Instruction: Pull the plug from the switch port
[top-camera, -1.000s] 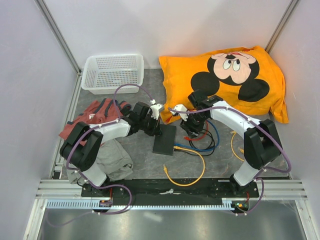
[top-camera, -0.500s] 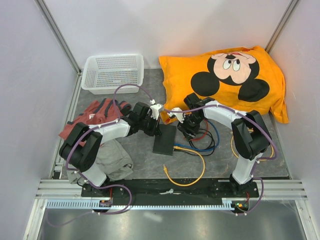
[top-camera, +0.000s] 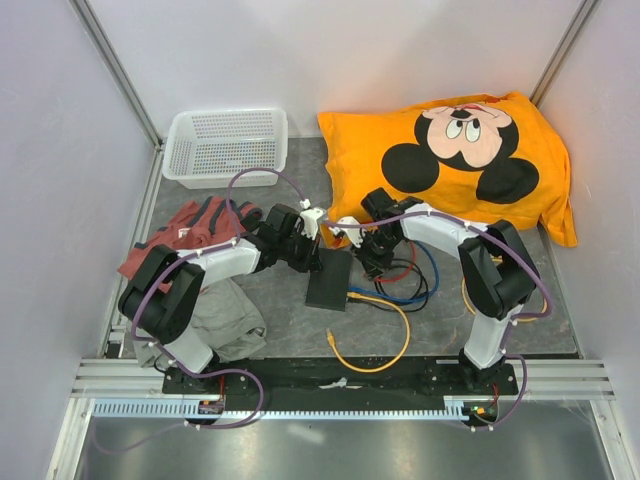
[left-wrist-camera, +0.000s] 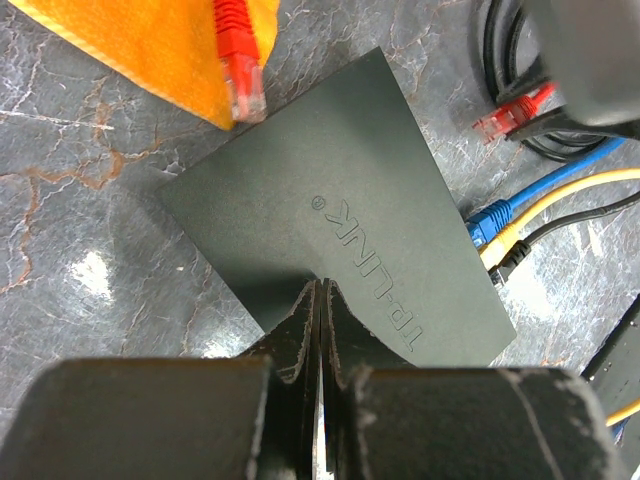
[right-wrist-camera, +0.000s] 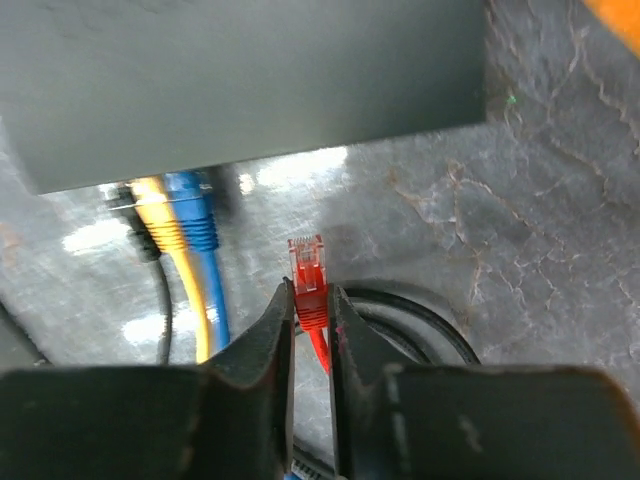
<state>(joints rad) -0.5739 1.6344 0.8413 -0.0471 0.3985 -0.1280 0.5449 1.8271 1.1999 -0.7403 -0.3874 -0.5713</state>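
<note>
Plug (right-wrist-camera: 308, 262), red, is pinched in my right jaws, clear of the switch (top-camera: 330, 278) and just right of it. That switch lies on the bench (top-camera: 290, 325); my left jaws are closed, tips on its top. A blue cable (right-wrist-camera: 197, 228) and a yellow cable (right-wrist-camera: 157, 226) sit in its ports.

The left hand (left-wrist-camera: 320, 285) has its fingers pressed together, tips resting on the near edge of the black TP-LINK switch (left-wrist-camera: 340, 210) on the marbled worktop (left-wrist-camera: 80, 200). Blue (left-wrist-camera: 490, 218), yellow (left-wrist-camera: 560, 195) and black (left-wrist-camera: 510, 262) cables enter its right side. A red plug (left-wrist-camera: 512, 112) is held in the right gripper at the upper right, and another red connector (left-wrist-camera: 240, 70) rests against orange cloth (left-wrist-camera: 140, 40).
</note>
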